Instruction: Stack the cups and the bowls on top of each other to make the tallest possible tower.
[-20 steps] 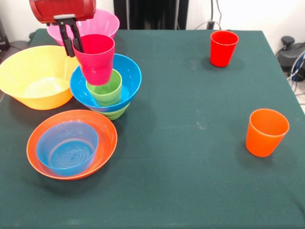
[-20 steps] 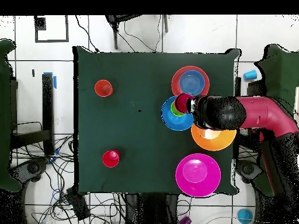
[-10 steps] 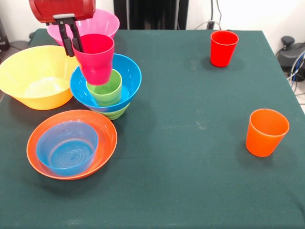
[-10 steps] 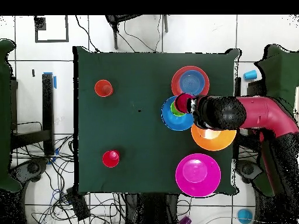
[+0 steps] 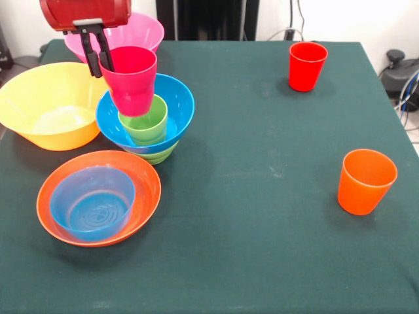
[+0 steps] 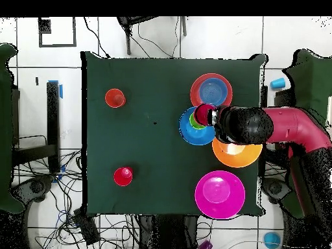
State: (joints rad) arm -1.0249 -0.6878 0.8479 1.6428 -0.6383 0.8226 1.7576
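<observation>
Magenta-pink cup (image 5: 131, 80) pinched at its rim by the gripper (image 5: 98, 55), jaws closed on the wall, held tilted just above the light green cup (image 5: 145, 122) inside the wide blue bowl (image 5: 175, 98), big yellow-orange bowl (image 5: 39, 104) beside the jaws.

- Front cam: sits low at one table (image 5: 262, 216) edge, angled down across the green top. Close in, so the table fills the frame and the gripper (image 5: 98, 62) enters at the top left.
- Overhead cam: straight down and much farther out. Whole table (image 6: 149, 136) plus surrounding floor and cables visible; arm (image 6: 285, 126) comes in from the right.
- Overlap: the full tabletop. The blue bowl (image 5: 177, 98) (image 6: 188, 133) directly under the jaws appears in both views, which are rotated relative to each other.
</observation>
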